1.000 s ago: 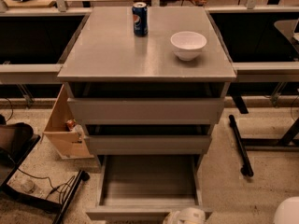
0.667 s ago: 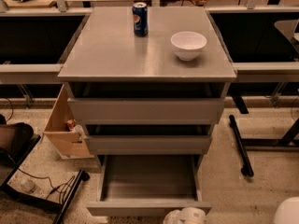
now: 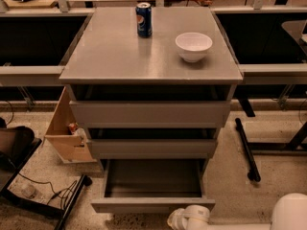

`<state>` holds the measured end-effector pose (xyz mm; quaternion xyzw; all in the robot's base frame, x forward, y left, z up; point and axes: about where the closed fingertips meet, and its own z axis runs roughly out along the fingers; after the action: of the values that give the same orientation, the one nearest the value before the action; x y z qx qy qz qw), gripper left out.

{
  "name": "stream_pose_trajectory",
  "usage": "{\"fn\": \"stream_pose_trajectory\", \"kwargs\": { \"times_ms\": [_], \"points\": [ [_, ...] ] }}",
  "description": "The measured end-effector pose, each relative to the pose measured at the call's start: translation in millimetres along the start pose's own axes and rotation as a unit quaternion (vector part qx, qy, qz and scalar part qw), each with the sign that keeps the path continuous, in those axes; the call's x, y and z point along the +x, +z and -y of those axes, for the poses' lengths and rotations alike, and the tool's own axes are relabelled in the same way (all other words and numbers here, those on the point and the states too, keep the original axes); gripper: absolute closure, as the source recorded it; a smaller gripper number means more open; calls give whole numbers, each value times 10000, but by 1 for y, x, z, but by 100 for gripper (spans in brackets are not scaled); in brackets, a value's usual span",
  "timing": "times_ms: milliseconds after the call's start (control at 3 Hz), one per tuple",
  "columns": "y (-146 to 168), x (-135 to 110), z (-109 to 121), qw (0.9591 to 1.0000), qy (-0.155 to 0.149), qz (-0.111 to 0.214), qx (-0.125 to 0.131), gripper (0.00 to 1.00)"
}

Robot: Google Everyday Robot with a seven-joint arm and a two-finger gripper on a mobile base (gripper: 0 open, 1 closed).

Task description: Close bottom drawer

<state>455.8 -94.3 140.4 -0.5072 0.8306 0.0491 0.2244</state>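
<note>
Bottom drawer (image 3: 144, 204) front sits closer to cabinet (image 3: 148, 113) than a second ago; less tray floor showing. Still well open, so closing is underway, not done. End effector (image 3: 188, 218) white, rounded, at bottom edge of view, against or just beside drawer front; spread or pressed together, cannot tell. Drawer matte grey, flat, handleless, with shallow rectangular tray. Counter (image 3: 120, 56) smooth grey, faint sheen.

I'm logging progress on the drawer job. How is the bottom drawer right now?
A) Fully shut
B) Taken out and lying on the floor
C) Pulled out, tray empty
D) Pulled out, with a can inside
C: the bottom drawer juts forward of the cabinet and its tray shows only bare grey, while the gripper sits low, just before the drawer's front panel.
</note>
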Motion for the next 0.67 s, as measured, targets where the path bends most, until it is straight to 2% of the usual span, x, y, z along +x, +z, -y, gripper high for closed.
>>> {"fn": "stream_pose_trajectory", "kwargs": {
  "times_ms": [333, 667],
  "points": [
    [17, -2, 9, 9999, -44, 31, 134, 100],
    [46, -8, 29, 9990, -218, 166, 348, 100]
  ]
}}
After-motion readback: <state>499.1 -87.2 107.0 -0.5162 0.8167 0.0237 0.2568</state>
